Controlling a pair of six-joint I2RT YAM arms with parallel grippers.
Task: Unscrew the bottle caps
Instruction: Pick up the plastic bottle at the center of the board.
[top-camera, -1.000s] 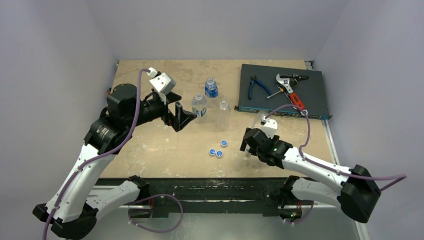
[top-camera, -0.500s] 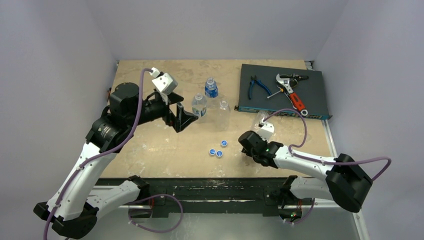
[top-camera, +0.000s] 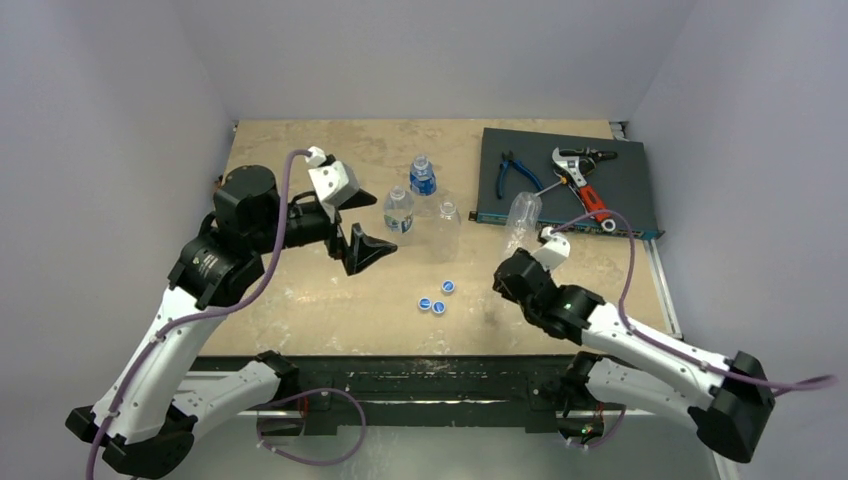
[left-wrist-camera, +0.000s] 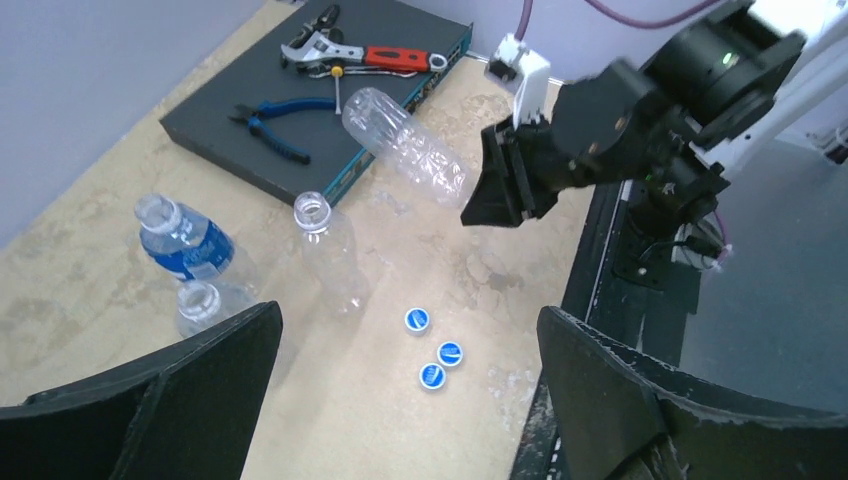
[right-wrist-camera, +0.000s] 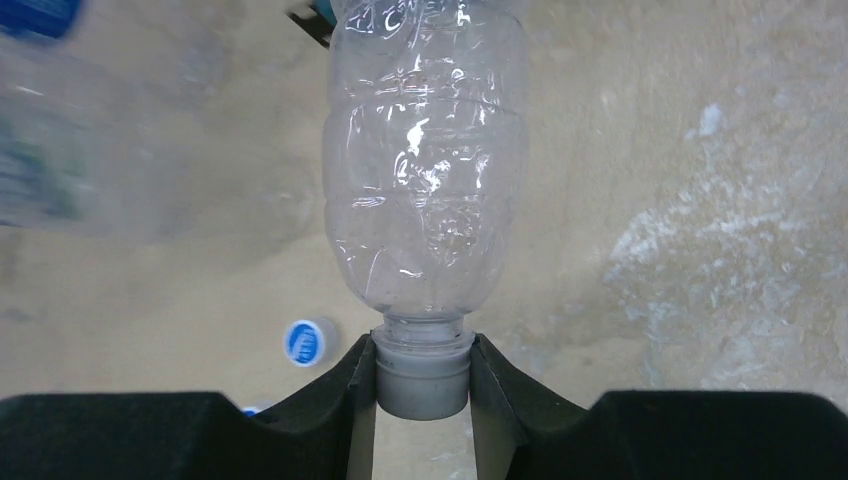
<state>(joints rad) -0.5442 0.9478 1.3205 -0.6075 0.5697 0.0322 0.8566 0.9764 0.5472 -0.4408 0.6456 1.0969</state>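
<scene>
My right gripper (right-wrist-camera: 422, 358) is shut on the white cap (right-wrist-camera: 422, 392) of a clear, crinkled, unlabelled bottle (right-wrist-camera: 425, 180). That bottle (top-camera: 520, 215) hangs off the table, its base pointing away towards the back. Three uncapped bottles stand mid-table: two labelled bottles (top-camera: 422, 177) (top-camera: 398, 212) and one plain bottle (top-camera: 446, 228). Three blue caps (top-camera: 448, 287) (top-camera: 425, 303) (top-camera: 438, 307) lie loose on the table in front of them. My left gripper (top-camera: 368, 245) hovers open, left of the standing bottles, with nothing between its fingers (left-wrist-camera: 640, 400).
A dark flat box (top-camera: 620, 215) at the back right carries blue-handled pliers (top-camera: 518, 172) and a red-handled wrench (top-camera: 580, 185). Walls close in the table on the left, back and right.
The right gripper has closed on the bottle's cap and lifted the bottle off the table. The left gripper has drifted slightly down and right, still open.
</scene>
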